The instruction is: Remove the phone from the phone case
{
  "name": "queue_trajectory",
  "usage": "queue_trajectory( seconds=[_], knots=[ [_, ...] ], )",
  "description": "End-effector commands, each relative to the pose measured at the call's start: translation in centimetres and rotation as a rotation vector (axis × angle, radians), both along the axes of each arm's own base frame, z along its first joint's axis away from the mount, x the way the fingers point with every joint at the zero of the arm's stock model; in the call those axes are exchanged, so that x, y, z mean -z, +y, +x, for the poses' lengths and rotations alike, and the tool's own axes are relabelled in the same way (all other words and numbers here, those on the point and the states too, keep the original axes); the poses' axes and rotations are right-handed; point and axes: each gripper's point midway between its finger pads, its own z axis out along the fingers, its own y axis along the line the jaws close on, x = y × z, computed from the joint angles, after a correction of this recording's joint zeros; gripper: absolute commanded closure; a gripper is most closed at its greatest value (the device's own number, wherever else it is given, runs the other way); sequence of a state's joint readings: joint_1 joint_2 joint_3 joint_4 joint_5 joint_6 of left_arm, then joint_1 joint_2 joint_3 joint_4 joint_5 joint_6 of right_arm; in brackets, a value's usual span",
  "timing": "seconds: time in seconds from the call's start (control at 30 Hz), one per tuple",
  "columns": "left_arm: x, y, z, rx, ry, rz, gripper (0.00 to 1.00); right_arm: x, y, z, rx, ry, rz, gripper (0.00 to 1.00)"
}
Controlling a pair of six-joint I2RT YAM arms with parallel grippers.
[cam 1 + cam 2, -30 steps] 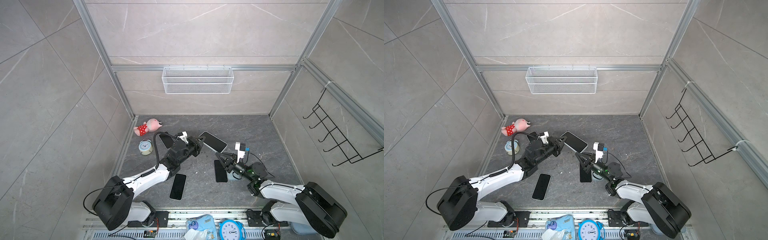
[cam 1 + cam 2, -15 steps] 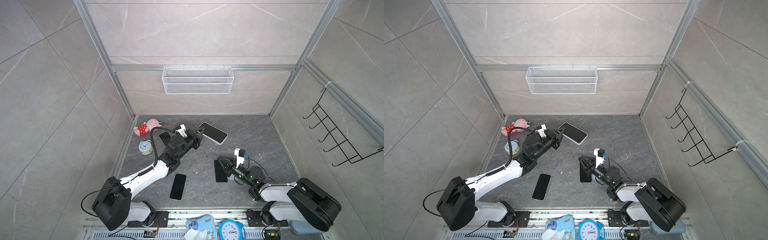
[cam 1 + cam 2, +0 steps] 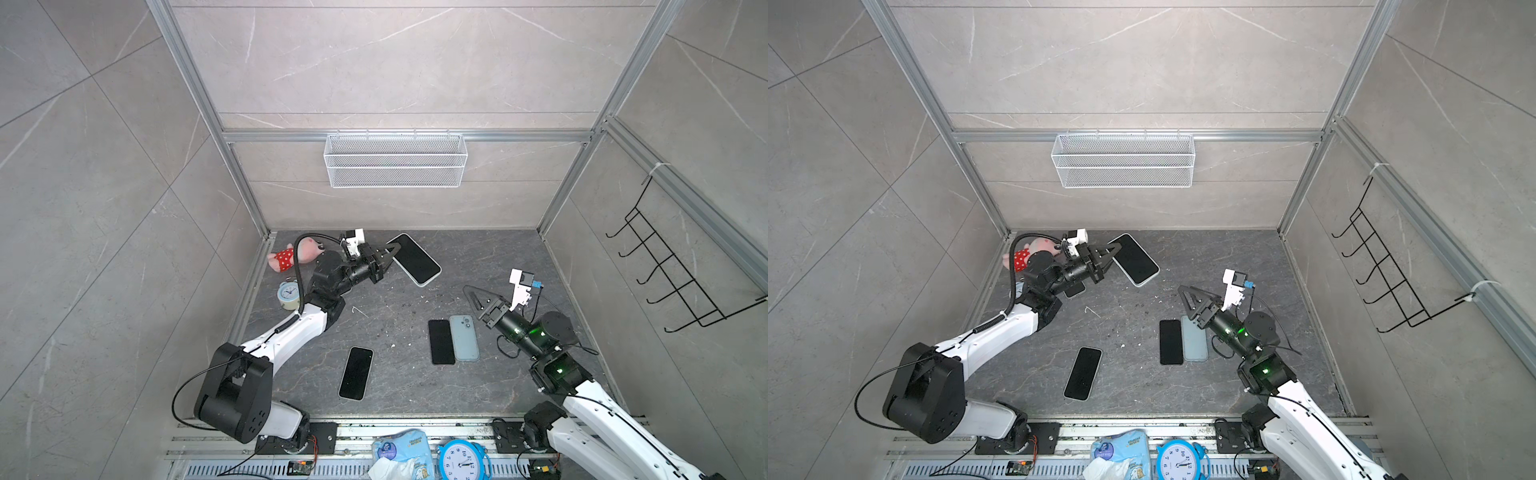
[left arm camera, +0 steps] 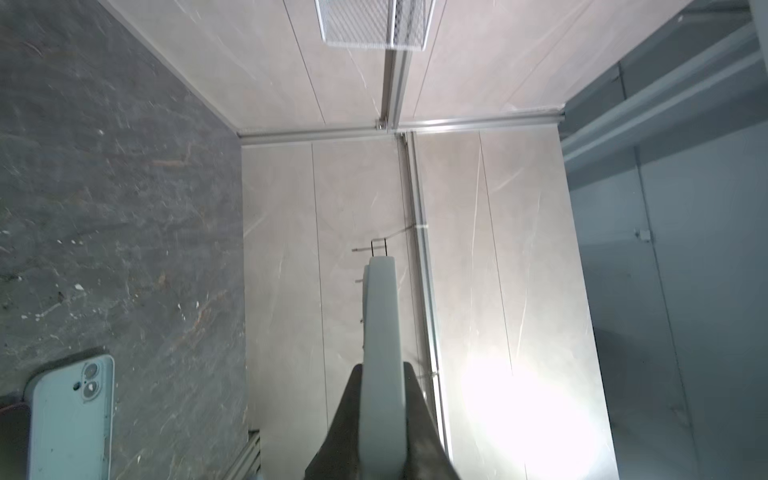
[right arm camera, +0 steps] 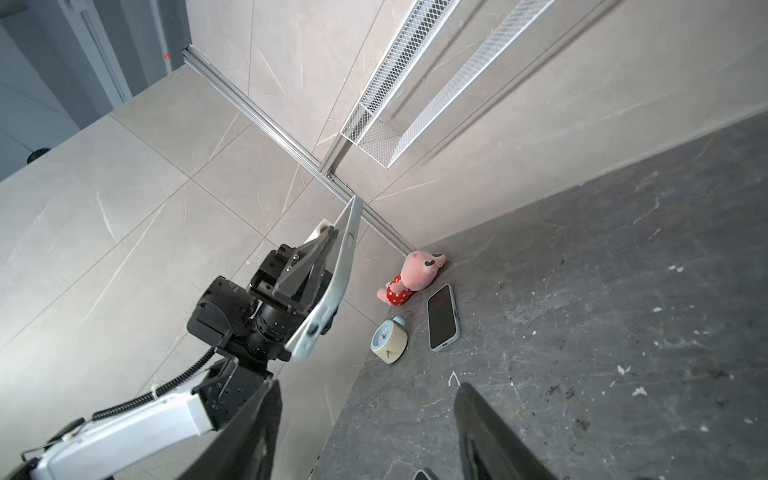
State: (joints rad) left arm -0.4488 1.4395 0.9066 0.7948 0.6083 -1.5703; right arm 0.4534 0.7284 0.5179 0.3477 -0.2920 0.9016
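Left wrist: left gripper [image 4: 382,372] pinches phone case [image 4: 380,311] edge, seemingly aloft.

We see a worktop [image 3: 395,299] of dark grey stone-look slab, matt and faintly rough, flecked with pale crumbs. The walls [image 3: 395,62] look like pale veined tile, smooth with a soft sheen, framed by brushed metal rails [image 3: 407,136]. The far basket [image 3: 395,160] is white-coated wire mesh. The near phone [image 3: 356,373] and right phone [image 3: 441,341] show glossy black glass. The cased phone [image 3: 415,259] has a smooth, matt, pale plastic-looking rim, like the pale-blue case [image 3: 464,337] at right. The plush toy [image 3: 297,255] is soft pink cloth.
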Motion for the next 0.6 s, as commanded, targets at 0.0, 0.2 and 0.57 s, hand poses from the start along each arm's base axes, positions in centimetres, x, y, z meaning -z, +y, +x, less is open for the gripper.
queue_trajectory(
  seconds=[0.0, 0.2, 0.57],
  knots=[
    [-4.9, -0.3, -2.9, 0.105, -0.205, -0.078, 1.00, 3.6, 0.8, 0.2, -0.037, 0.256, -0.012, 0.32],
    [-4.9, -0.4, -3.5, 0.109, -0.214, -0.082, 1.00, 1.2, 2.6, 0.8, -0.132, 0.193, 0.134, 0.34],
    [-3.5, -0.5, -2.8, 0.077, -0.176, -0.077, 1.00, -2.8, 3.2, 0.8, -0.212, 0.083, 0.327, 0.35]
  ],
)
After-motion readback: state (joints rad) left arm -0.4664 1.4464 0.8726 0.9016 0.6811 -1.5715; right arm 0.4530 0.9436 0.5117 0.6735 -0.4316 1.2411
